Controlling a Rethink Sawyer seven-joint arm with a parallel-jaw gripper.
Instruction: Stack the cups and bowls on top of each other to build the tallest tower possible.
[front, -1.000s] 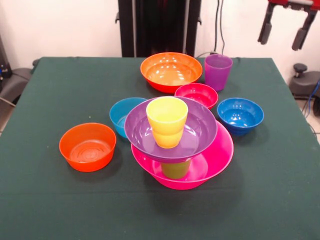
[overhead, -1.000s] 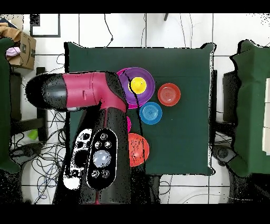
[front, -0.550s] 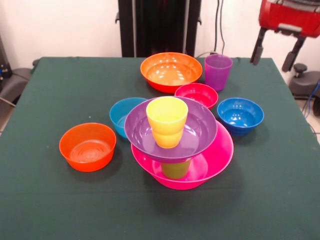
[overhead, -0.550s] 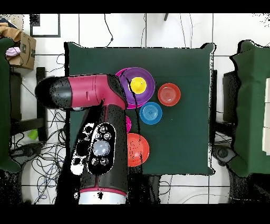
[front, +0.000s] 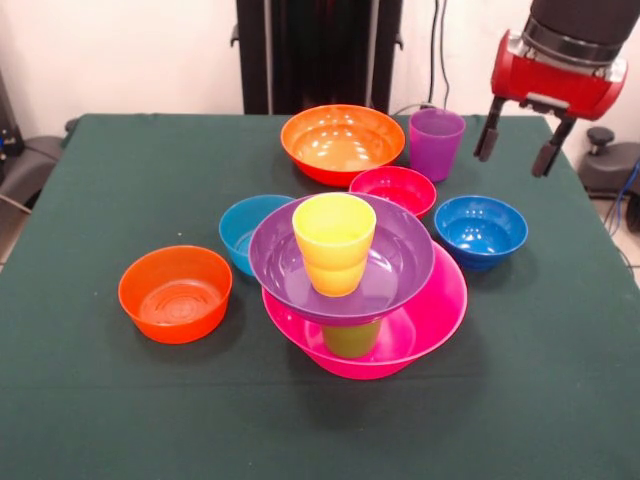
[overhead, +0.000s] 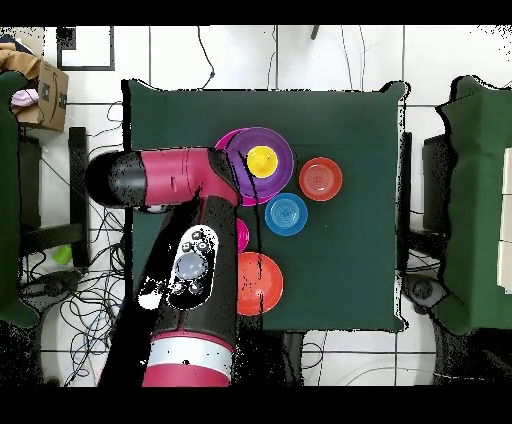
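I see the gripper (front: 518, 140) hanging open and empty at the table's (front: 120, 180) far right corner, just right of the purple cup (front: 436, 143). The tower (front: 355, 290) sits mid-table: pink bowl (front: 435, 315), what looks like the green cup (front: 351, 340), purple bowl (front: 400, 265), yellow cup (front: 334, 243). Overhead, the arm (overhead: 185, 180) hides the gripper.

One camera faces across the table (front: 90, 420) at a downward slant; another looks straight down; both share the tabletop.
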